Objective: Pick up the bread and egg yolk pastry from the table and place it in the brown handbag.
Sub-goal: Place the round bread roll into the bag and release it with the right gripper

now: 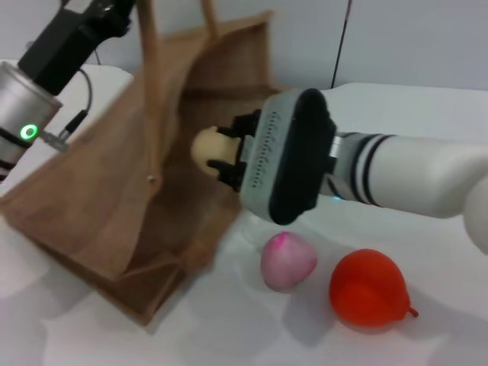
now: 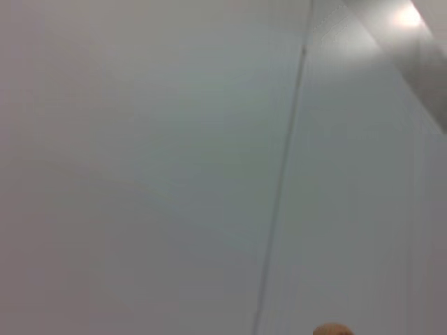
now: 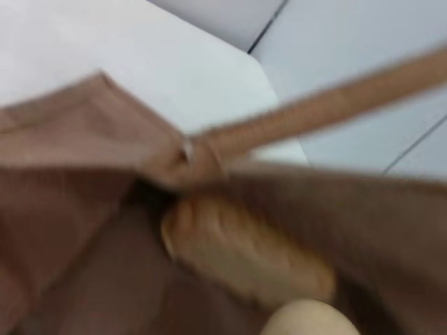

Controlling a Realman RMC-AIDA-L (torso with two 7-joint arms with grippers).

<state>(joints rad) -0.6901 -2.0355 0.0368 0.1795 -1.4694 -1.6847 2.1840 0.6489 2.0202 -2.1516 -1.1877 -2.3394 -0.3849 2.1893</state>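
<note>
My right gripper is shut on the egg yolk pastry, a pale cream round bun, and holds it at the open mouth of the brown handbag. The bag lies tilted on the table with one strap handle pulled straight up. The right wrist view looks into the bag. There the bread, a golden-brown ridged loaf, lies inside under the strap, and the pastry's top shows at the picture's edge. My left arm reaches to the top of the raised strap at the upper left.
A pink-topped pale ball and an orange-red round balloon lie on the white table, right of the bag and below my right arm. The left wrist view shows only a pale wall.
</note>
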